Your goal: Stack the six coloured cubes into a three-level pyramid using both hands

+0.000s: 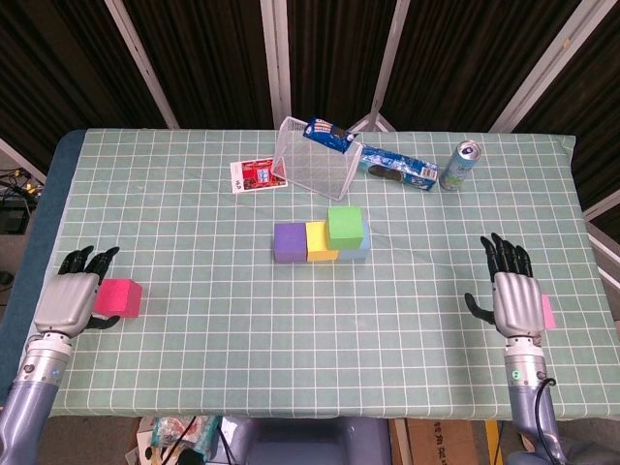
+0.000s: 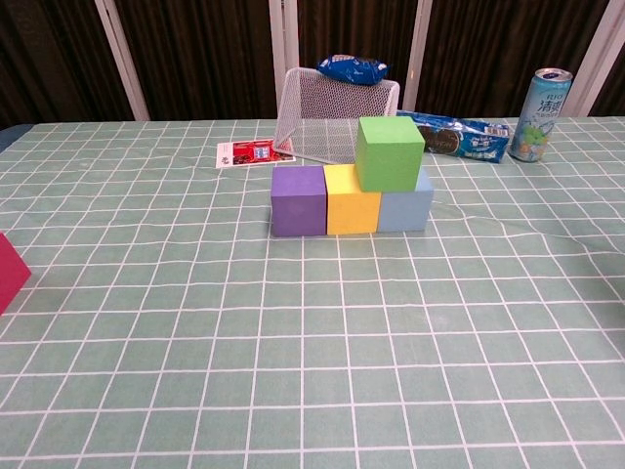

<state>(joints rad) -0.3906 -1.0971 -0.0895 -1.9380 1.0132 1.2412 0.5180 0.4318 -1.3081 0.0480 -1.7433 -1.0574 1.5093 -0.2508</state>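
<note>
Pink cube (image 1: 547, 311) shows only a sliver behind right hand (image 1: 514, 299).

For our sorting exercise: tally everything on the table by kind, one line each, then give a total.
Cubes: 6, with purple, yellow, blue, green, magenta, pink
Mesh basket: 1
Snack packets: 2
Drink can: 1
Card: 1
Total: 11

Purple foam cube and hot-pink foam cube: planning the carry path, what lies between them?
Only bare checked tablecloth lies between the purple foam cube and hot-pink foam cube, head view.
</note>
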